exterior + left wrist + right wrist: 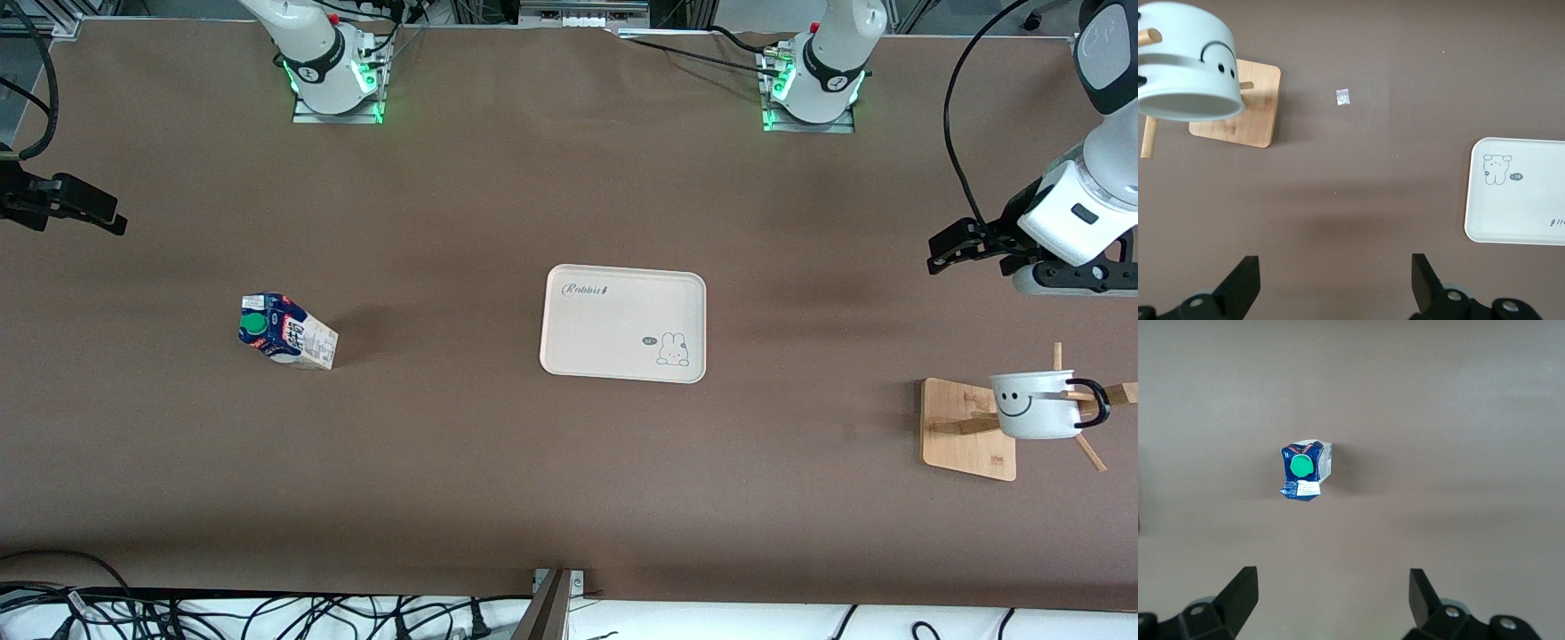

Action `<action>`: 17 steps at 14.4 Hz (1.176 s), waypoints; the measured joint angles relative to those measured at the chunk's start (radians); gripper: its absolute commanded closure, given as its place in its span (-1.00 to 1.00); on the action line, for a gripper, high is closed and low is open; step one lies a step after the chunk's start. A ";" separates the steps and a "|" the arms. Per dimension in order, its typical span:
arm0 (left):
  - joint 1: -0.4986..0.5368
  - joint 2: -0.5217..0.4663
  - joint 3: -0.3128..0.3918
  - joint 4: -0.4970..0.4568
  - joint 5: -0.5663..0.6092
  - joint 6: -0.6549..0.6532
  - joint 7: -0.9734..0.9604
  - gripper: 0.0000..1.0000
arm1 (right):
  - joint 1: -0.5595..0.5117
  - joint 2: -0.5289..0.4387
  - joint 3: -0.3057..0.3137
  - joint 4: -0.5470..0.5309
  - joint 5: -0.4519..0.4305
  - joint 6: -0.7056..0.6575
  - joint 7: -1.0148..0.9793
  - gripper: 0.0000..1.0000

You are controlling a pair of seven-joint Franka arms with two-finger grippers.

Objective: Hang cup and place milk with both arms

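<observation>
The cup (1036,405) already hung on the rack (969,429). Both grippers, left (956,247) and right (84,213), were spread wide, holding nothing. The milk (286,331) might tip if bumped.

a robotics lab: bolted arm bases (336,84) on a brown table (498,462) (loose cables (267,615) along its edge)

The left gripper (944,252) hangs over the desk at the left arm's end, fingers spread wide. The right gripper (114,222) hovers likewise at the right arm's end, empty.
</observation>
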 measured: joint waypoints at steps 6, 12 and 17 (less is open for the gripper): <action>0.004 0.002 -0.001 0.020 0.000 -0.016 0.000 -1.00 | -0.001 0.000 -0.001 0.000 -0.004 0.000 0.000 -1.00; 0.012 0.006 0.004 0.047 0.000 -0.019 0.000 -1.00 | -0.001 0.000 -0.002 0.000 -0.004 0.000 0.000 -1.00; 0.011 0.016 0.003 0.047 0.000 -0.020 0.001 -1.00 | -0.001 0.000 -0.002 0.000 -0.004 0.000 0.000 -1.00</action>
